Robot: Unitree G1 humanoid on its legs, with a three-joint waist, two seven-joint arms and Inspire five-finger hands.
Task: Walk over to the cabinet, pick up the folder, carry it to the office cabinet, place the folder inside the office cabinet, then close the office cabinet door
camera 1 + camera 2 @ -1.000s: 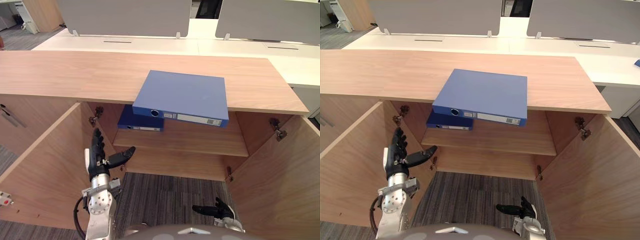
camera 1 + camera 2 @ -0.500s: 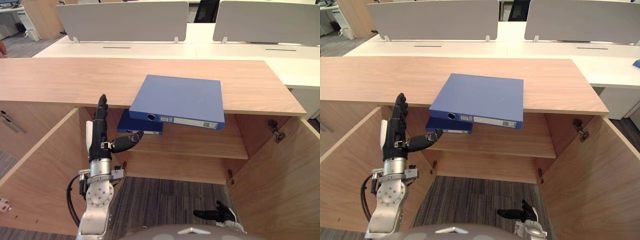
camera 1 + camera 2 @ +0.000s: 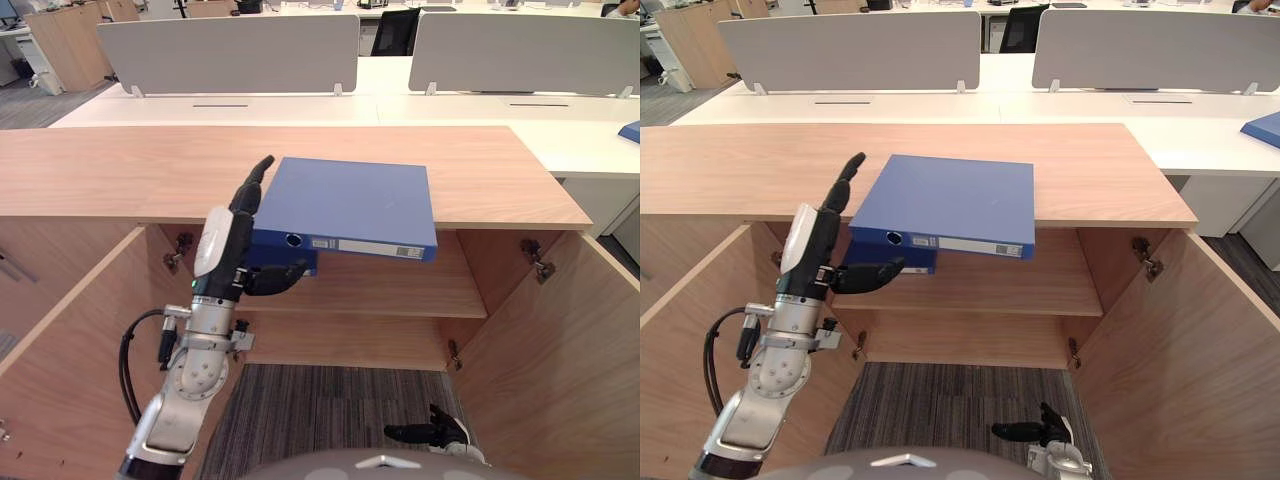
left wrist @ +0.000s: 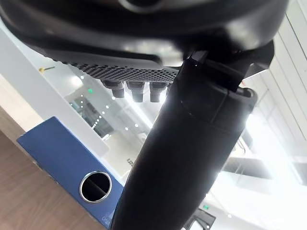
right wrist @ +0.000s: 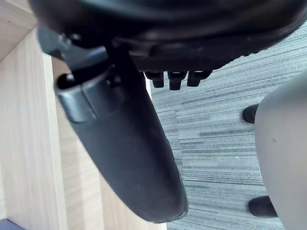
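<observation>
Left hand [image 3: 225,245] is raised beside the folder [image 3: 350,200], fingers straight and released, thumb out below the spine, gripping nothing; the folder lies flat on the cabinet top [image 3: 120,170], spine overhanging the front edge above 1 darker folder [image 3: 918,263] on the shelf [image 3: 400,285]. I'd put fingers over the cover, thumb under the overhang, and clamp well in from the corner so it can't pivot. Right hand [image 3: 430,435] hangs low, fingers relaxed.

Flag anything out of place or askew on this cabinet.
The blue folder lies skewed on the cabinet top, its spine edge jutting past the front edge over the open compartment. The left hand, fingers straight, is up by its left corner. The right hand hangs low. Nothing else stands out.
</observation>
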